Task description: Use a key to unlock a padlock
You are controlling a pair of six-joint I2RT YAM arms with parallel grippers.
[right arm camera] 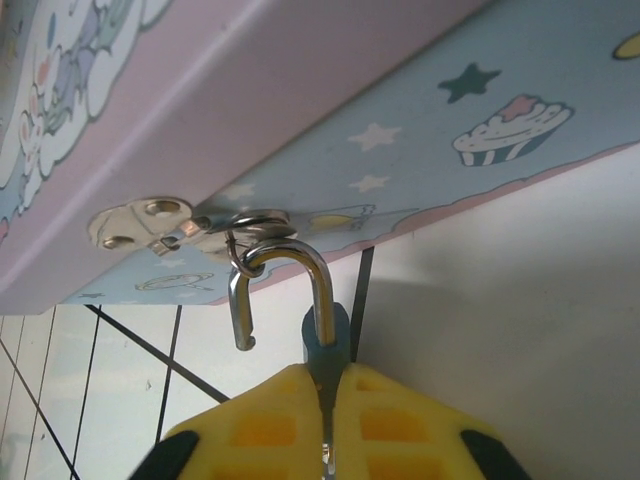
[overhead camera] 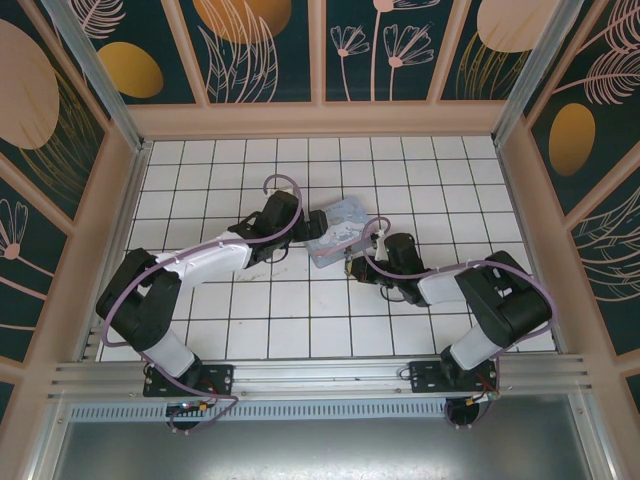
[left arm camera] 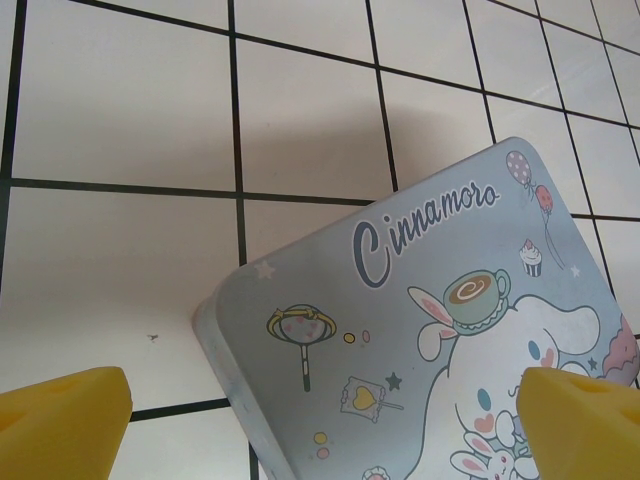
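Our right gripper is squeezed tight on the padlock. We think this keeps it steady where it hangs from the latch of the tin. Our left gripper hovers wide open over the tin.

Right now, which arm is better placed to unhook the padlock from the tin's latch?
Right. The right gripper is shut on the padlock, whose open shackle hangs through the latch ring. The left gripper sits open over the tin lid, gripping nothing.
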